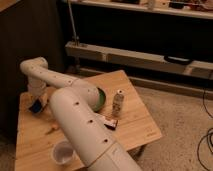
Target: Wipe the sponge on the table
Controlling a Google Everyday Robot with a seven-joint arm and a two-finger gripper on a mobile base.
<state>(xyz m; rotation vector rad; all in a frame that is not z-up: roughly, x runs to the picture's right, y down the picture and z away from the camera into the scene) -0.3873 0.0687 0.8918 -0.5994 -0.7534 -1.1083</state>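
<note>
Light wooden planks form the top of the table, the largest surface in the camera view. The white arm rises from the bottom edge, crosses the middle of the table top and bends down over the left rear part. The gripper hangs there, close to the table's left edge. The sponge, a small dark blue block, sits directly at the gripper's tip, low over the planks and slightly tilted. Whether the sponge touches the wood cannot be determined. Gripper state: it cannot be told whether the gripper is grasping the sponge or merely standing against it.

Other items on the table are a white cup near the front edge, a small orange piece between the cup and the sponge, a green bowl partly hidden by the arm, a pale can just right of the bowl, and a dark packet in front of the can. A long pale shelf runs behind the table.

Progress assessment: the sponge and gripper are together at the table surface, which fits a wiping stroke under way. No wipe marks or residue show on the wood, so how much of the wiping is done, and how much is left, cannot be judged.
</note>
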